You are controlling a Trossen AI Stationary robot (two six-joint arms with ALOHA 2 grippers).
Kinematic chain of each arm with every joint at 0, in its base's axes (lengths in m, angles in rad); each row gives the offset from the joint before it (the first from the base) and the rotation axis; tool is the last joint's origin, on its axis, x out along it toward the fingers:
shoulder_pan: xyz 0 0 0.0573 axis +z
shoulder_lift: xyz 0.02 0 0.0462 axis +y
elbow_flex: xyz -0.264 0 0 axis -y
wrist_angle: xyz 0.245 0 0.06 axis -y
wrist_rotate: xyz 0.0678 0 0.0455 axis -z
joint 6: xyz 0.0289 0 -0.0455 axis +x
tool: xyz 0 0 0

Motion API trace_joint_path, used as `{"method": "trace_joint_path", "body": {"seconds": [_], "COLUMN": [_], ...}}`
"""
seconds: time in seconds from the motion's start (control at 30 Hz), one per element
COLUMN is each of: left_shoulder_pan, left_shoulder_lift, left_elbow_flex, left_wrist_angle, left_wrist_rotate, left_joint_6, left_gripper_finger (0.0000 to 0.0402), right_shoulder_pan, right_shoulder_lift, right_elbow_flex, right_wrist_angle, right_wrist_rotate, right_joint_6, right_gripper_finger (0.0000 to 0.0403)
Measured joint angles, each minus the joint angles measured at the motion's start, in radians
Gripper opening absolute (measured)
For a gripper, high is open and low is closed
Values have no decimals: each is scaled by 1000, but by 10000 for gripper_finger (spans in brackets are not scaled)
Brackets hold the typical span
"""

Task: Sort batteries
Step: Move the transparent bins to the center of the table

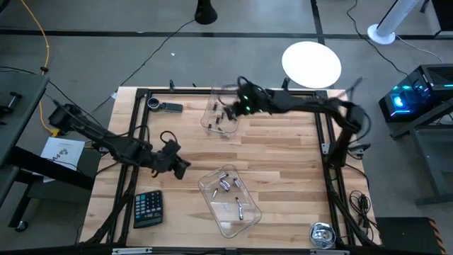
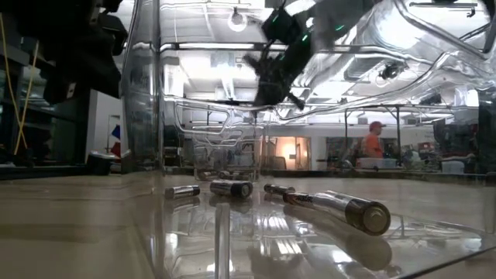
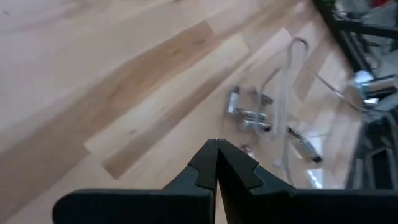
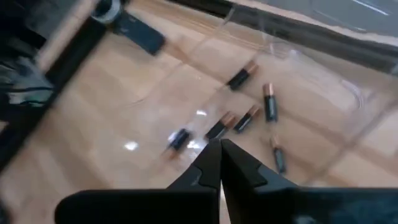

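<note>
Underneath everything lies a pale wooden table (image 1: 283, 163) framed by black rails, on a grey floor. Two clear trays hold the batteries (image 4: 268, 103): six in the far tray (image 1: 209, 122), about six in the near tray (image 1: 249, 213). One calculator (image 1: 148, 209) sits near the front left corner. Above the far tray, the right gripper (image 1: 230, 112) is clenched on nothing; the left gripper (image 1: 182, 168), also clenched and empty, hovers beside the near tray.

Table (image 1: 283, 163): pale wood planks, smooth. Trays (image 1: 230, 202): clear glossy plastic. Batteries (image 4: 269, 101): dark casing, copper-coloured ends in the far tray; silvery in the near tray.
</note>
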Motion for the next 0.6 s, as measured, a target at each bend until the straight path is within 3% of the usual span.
{"method": "trace_joint_path", "body": {"seconds": [0.13,0.33,0.47,0.6], "left_shoulder_pan": [24,29,29,30], "left_shoulder_lift": [0,0,0,0], "left_elbow_flex": [38,56,56,56], "left_wrist_angle": [-72,-97,-105,-106], "left_wrist_rotate": [4,4,3,-7], "left_joint_6": [24,26,28,62], "left_gripper_finger": [0,0,0,0], "right_shoulder_pan": [-44,-67,-83,-95], "right_shoulder_lift": [181,356,389,389], "right_elbow_flex": [193,459,537,530], "right_wrist_angle": [-122,-444,-619,-733], "right_wrist_rotate": [-66,-36,31,60], "right_joint_6": [-87,-239,-333,-386], "right_gripper_finger": [1,0,0,0]}}
